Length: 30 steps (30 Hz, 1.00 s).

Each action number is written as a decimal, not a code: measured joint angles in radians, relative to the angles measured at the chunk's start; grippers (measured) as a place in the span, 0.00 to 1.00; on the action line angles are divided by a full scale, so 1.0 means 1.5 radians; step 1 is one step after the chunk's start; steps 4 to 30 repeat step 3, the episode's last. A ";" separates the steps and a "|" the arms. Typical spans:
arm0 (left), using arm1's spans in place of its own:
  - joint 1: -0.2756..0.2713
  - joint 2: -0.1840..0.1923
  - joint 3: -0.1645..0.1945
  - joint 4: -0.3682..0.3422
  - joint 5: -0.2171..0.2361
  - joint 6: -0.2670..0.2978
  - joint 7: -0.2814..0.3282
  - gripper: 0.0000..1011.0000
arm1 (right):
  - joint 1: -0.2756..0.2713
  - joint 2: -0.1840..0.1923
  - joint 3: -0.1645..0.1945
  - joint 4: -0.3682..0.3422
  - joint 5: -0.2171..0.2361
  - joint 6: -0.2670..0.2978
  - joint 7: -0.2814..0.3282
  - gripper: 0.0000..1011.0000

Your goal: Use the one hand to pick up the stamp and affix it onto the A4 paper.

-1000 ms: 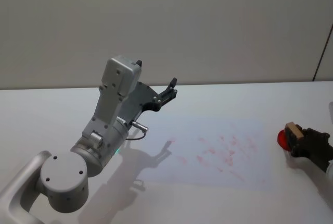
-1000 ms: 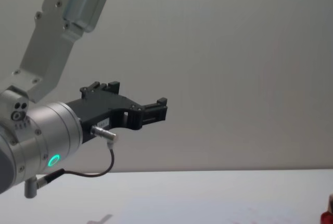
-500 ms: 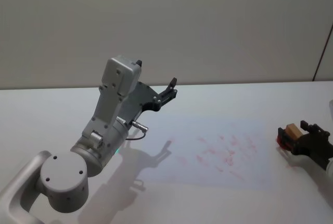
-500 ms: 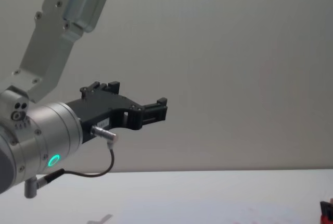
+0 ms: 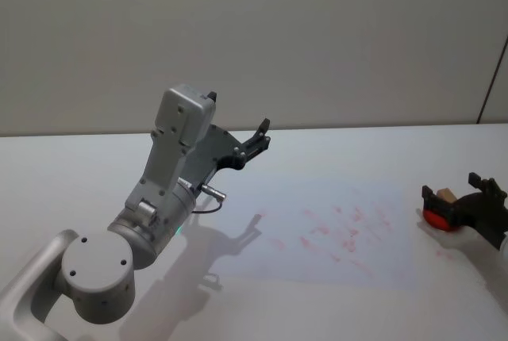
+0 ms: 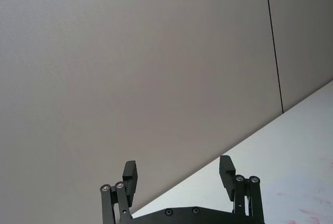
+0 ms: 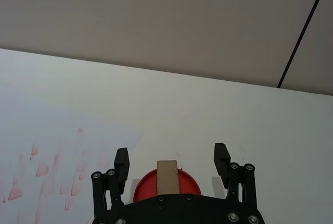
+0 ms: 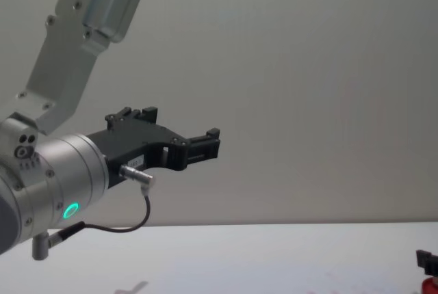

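I find the right gripper (image 7: 171, 164) low over the table (image 5: 333, 151) at the right edge of the head view, its two black fingers (image 7: 122, 162) spread apart with nothing clamped between them. The stamp (image 7: 168, 176), a small tan wooden block, stands upright between those fingers without visibly touching either one. Its lower end rests on a round red pad (image 7: 140, 190), which sits on the table just beyond the right edge of the paper (image 5: 317, 198). In the head view I see the stamp (image 5: 445, 196) partly hidden behind the gripper (image 5: 468, 198), above the red pad (image 5: 436, 216).

The paper lies flat in the middle of the table and carries a scatter of faint pinkish-red marks (image 5: 341, 234) across its right half.

The left gripper (image 6: 178, 174) is held raised above the left side of the table, well apart from the paper and the stamp, pointing toward the grey wall (image 6: 156, 67). Its fingers (image 6: 129, 176) stand apart and hold nothing. In the chest view this gripper (image 8: 205, 145) hangs high above the tabletop.
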 joint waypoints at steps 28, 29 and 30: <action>0.000 0.000 0.000 0.000 0.000 0.000 0.000 0.99 | 0.001 0.000 0.001 -0.002 0.002 0.000 -0.002 0.99; 0.000 0.000 0.000 0.000 0.000 0.000 0.000 0.99 | 0.001 0.000 0.001 -0.002 0.002 0.000 -0.002 0.99; 0.000 0.000 0.000 0.000 0.000 0.000 0.000 0.99 | 0.001 0.000 0.001 -0.002 0.002 0.000 -0.002 0.99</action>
